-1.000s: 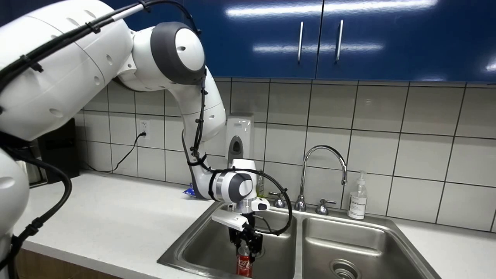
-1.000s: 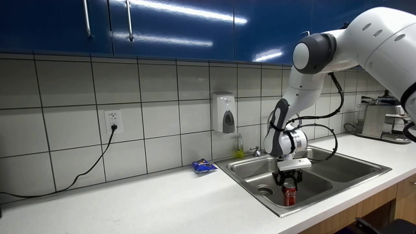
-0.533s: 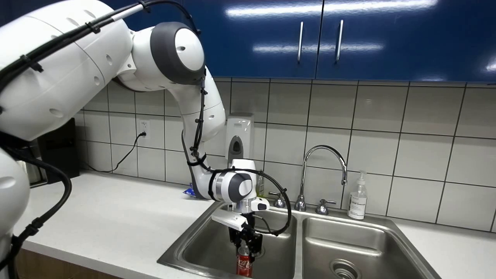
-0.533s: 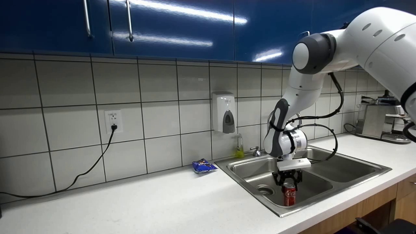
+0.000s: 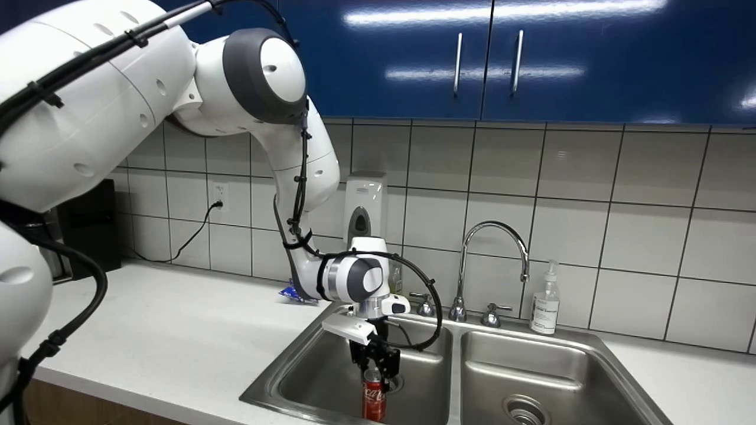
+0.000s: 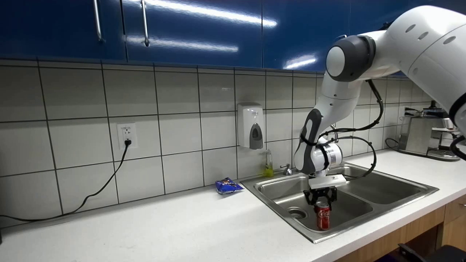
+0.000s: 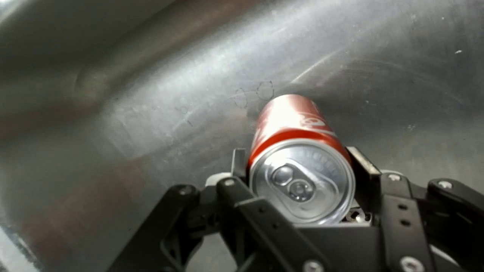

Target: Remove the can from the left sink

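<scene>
The red can (image 5: pixel 374 401) with its silvery top is inside the left sink (image 5: pixel 319 369), near the front wall. It shows in both exterior views, also here (image 6: pixel 323 219). My gripper (image 5: pixel 374 376) points down over the can, with one finger on each side of its upper part. In the wrist view the gripper (image 7: pixel 301 162) is shut on the can (image 7: pixel 291 121), both fingers against its sides, the lid facing the camera. The can looks close to upright. I cannot tell whether its base is clear of the sink floor.
The right basin (image 5: pixel 525 372) lies beside the left sink. The faucet (image 5: pixel 463 265) and a soap bottle (image 5: pixel 544 304) stand behind. A blue packet (image 6: pixel 228 185) lies on the white counter (image 6: pixel 164 225) by the wall. A soap dispenser (image 6: pixel 250 125) hangs above.
Over the last half second my gripper and the can have moved together slightly upward. Before that nothing visibly moved.
</scene>
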Controlling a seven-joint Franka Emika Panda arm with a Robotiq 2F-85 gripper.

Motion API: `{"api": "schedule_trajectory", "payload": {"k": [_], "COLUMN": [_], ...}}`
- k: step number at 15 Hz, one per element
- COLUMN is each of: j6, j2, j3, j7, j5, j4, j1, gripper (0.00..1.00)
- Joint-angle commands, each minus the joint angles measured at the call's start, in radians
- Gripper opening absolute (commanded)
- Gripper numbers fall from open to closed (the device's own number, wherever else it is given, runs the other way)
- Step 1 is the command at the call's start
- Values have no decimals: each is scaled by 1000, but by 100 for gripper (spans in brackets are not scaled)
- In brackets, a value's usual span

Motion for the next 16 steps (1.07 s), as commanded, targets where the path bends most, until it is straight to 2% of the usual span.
{"api": "schedule_trajectory", "payload": {"k": [1,9,16], "j6": [-46,-104,-151], "j2": [-72,-188,-319], "j3": [-26,-86,-95], "j7": [30,63,89], "j5": [-6,-53,-117], "j4": [-23,-80,-172], "j1": [31,83,110], "gripper": [40,40,40]}}
